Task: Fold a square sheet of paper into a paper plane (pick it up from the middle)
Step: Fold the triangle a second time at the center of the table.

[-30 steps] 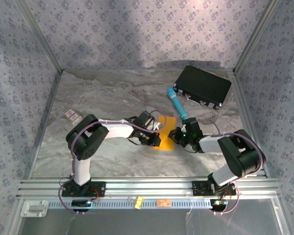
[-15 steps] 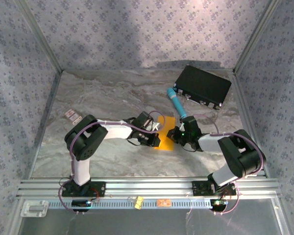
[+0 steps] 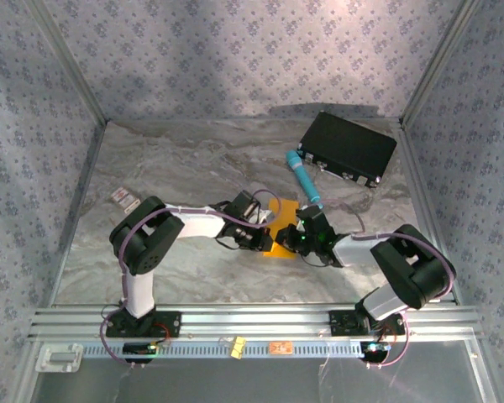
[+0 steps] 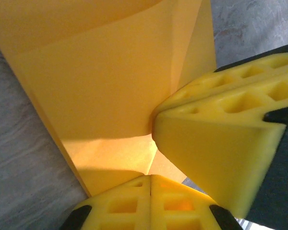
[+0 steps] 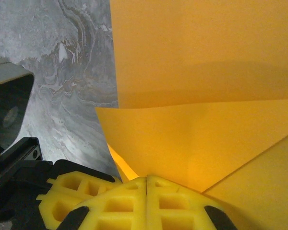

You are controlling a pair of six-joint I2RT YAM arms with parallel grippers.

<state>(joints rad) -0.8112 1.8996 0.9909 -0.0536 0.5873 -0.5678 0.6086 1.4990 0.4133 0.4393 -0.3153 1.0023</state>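
Right arm has slid in toward the left one compared with a second ago, so the right gripper (image 3: 297,238) now sits just beside the left gripper (image 3: 270,233) around the middle of the tabletop (image 3: 176,168). Left arm has barely budged.

Between and under the two is the orange-yellow sheet of paper (image 3: 286,209). It lies on the marble-look surface, with its far corner poking out behind the grippers and a near bit showing below them.

From the left wrist cam, the left gripper (image 4: 150,191) has its yellow fingers pressed flat together with no gap. The sheet of paper (image 4: 101,86) runs right down into that seam, so it looks pinched on the sheet. The paper is already creased, with one layer lying over another. The right gripper's fingers (image 4: 211,129) come in from the right and meet the paper at the same spot.

Right wrist cam is the same deal. The right gripper (image 5: 147,194) is closed tight, and a pointed fold of the sheet (image 5: 197,143) tapers straight into where its fingers meet. The left gripper's finger (image 5: 62,196) sits right next to it.

Other stuff: a teal pen-like cylinder (image 3: 304,180) lies just beyond the paper, a black case (image 3: 347,148) sits at the far right, and a small card (image 3: 124,199) is well off to the left.
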